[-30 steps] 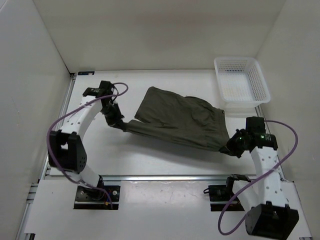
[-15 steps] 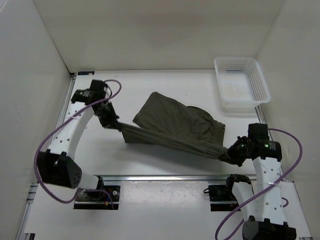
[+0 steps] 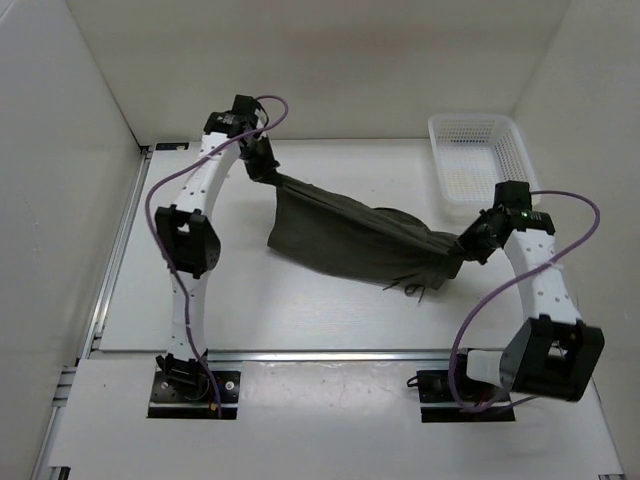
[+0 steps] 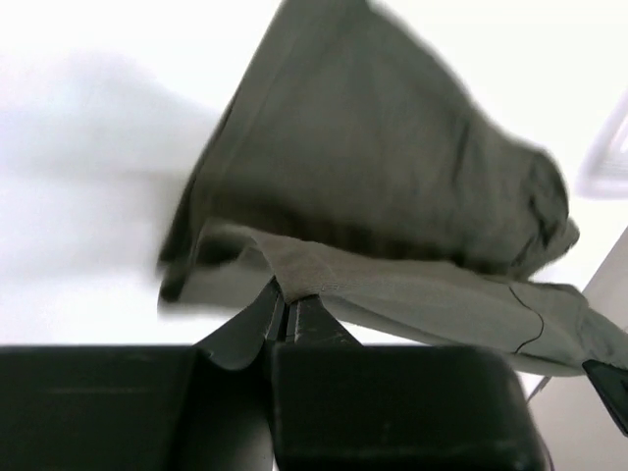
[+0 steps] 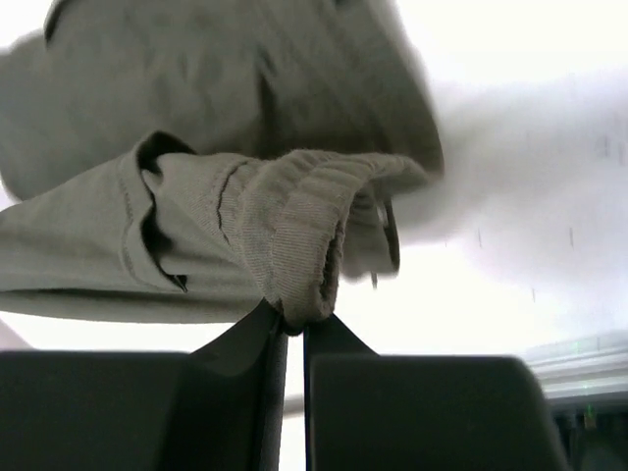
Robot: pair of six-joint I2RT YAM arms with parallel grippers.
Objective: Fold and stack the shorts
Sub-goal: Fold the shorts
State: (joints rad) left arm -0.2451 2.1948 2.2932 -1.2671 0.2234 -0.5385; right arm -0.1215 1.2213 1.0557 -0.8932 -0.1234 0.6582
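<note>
The dark olive-green shorts [image 3: 350, 235] hang stretched between my two grippers above the white table [image 3: 240, 300]. My left gripper [image 3: 268, 172] is at the far left, shut on one corner of the fabric [image 4: 294, 280]. My right gripper [image 3: 463, 252] is at the right, shut on the ribbed waistband [image 5: 294, 265]. The cloth sags in the middle, and its lower edge drapes down onto the table. A thin drawstring [image 3: 410, 290] dangles below the shorts near the right end.
A white mesh basket [image 3: 483, 170] stands at the back right corner, just beyond my right gripper. White walls enclose the table at the left, back and right. A metal rail [image 3: 320, 354] runs along the near edge.
Both grippers have carried the shorts away from the near edge toward the back. The left arm swung far back and rightward; the right gripper rose toward the basket. The cloth now hangs taller.
</note>
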